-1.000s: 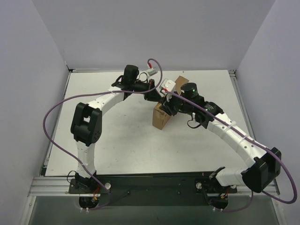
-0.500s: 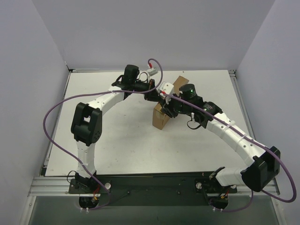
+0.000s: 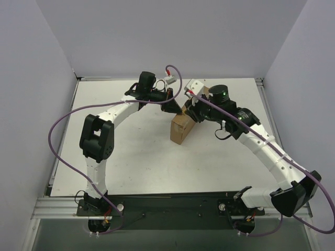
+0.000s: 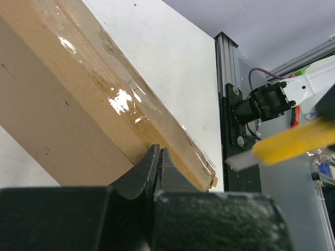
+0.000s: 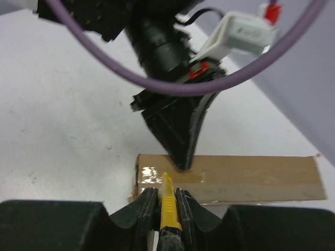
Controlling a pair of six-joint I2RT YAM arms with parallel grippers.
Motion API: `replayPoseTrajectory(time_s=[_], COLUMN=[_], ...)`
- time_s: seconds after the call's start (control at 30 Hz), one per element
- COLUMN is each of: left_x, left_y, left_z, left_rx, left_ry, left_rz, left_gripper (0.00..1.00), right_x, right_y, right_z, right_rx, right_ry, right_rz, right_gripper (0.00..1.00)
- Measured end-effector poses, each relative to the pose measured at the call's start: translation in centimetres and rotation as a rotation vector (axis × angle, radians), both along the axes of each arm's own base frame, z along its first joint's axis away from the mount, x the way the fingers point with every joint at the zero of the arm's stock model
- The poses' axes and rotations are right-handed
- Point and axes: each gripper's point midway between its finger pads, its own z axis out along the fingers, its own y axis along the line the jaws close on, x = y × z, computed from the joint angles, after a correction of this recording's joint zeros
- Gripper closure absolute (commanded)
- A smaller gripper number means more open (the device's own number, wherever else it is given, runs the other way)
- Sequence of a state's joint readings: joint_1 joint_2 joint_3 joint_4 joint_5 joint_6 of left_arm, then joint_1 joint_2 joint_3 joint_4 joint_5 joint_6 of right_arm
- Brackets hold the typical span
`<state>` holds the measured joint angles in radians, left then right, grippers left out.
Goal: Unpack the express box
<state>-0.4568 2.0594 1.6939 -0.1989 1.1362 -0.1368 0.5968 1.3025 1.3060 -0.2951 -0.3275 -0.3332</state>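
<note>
The express box (image 3: 180,128) is brown cardboard with clear tape along its upper face. It lies mid-table and also shows in the left wrist view (image 4: 78,99) and the right wrist view (image 5: 251,178). My left gripper (image 3: 177,109) is shut and empty, and its tips (image 4: 158,157) rest on the taped face near the box's near end. My right gripper (image 3: 190,111) is shut on a yellow utility knife (image 5: 168,201). It holds the knife just above the taped face, close beside the left fingertips (image 5: 183,157). The knife also shows in the left wrist view (image 4: 298,142).
Grey walls enclose the white table (image 3: 131,157) on the left, back and right. A metal rail (image 3: 157,201) with both arm bases runs along the near edge. Purple cables (image 3: 57,130) loop off both arms.
My right arm has swung back and to the right with the knife, and now covers the far part of the box that showed before. The left arm and the box have stayed put.
</note>
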Motion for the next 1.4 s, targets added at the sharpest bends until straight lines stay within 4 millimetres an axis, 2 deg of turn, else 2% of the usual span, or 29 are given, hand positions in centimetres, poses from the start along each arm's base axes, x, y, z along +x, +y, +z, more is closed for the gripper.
replayPoseTrajectory(time_s=[0.07,0.17,0.23,0.27,0.33,0.43,0.53,0.6,0.67,0.73,0.83,1.0,1.03,1.1,1.13,1.23,1.4], left_x=[0.1,0.4,0.7,1.0,1.6,2.8,3.4,3.3,3.3,3.4,3.9,5.5,5.7,5.8,5.7,5.2,4.4], left_y=[0.0,-0.2,-0.3,-0.4,-0.6,-0.7,0.0,1.1,2.3,4.0,7.1,11.8,12.6,13.7,14.2,15.3,16.0], left_z=[0.1,0.5,0.8,1.2,2.5,5.5,8.9,11.5,13.5,15.1,16.1,14.6,14.0,12.9,12.3,11.5,11.9], left_rx=[-0.001,-0.005,-0.012,-0.019,-0.042,-0.083,-0.124,-0.149,-0.168,-0.181,-0.179,-0.139,-0.125,-0.105,-0.096,-0.079,-0.079], left_ry=[0.001,0.004,0.008,0.007,-0.017,-0.079,-0.147,-0.189,-0.227,-0.257,-0.272,-0.243,-0.225,-0.203,-0.189,-0.168,-0.184], left_rz=[0.002,0.017,0.031,0.041,0.057,0.087,0.126,0.154,0.180,0.216,0.291,0.418,0.439,0.470,0.484,0.510,0.522], left_gripper=[1.00,0.99,0.92,0.89,0.79,0.71,0.62,0.60,0.60,0.60,0.60,0.60,0.60,0.60,0.60,0.60,0.60], right_x=[0.8,1.6,2.0,2.4,3.3,4.7,5.7,5.9,6.0,6.3,7.0,6.8,6.4,5.3,4.7,3.2,1.9], right_y=[-0.9,-4.2,-6.8,-9.1,-12.8,-17.9,-21.2,-23.0,-23.9,-24.6,-24.6,-24.4,-24.4,-24.5,-24.6,-24.8,-24.9], right_z=[2.6,5.4,6.1,5.8,4.1,0.3,-5.3,-8.8,-10.7,-11.7,-12.5,-15.8,-16.7,-18.6,-19.5,-21.8,-23.3], right_rx=[0.023,0.012,-0.015,-0.051,-0.142,-0.322,-0.503,-0.604,-0.656,-0.690,-0.709,-0.745,-0.754,-0.777,-0.793,-0.834,-0.859], right_ry=[-0.070,-0.203,-0.289,-0.336,-0.380,-0.426,-0.403,-0.375,-0.362,-0.362,-0.369,-0.292,-0.270,-0.222,-0.193,-0.114,-0.043], right_rz=[-0.053,-0.176,-0.262,-0.330,-0.435,-0.558,-0.595,-0.587,-0.578,-0.576,-0.558,-0.500,-0.484,-0.452,-0.433,-0.377,-0.332], right_gripper=[1.00,1.00,1.00,1.00,1.00,1.00,0.99,0.96,0.93,0.90,0.87,0.85,0.80,0.76,0.70,0.62,0.48])
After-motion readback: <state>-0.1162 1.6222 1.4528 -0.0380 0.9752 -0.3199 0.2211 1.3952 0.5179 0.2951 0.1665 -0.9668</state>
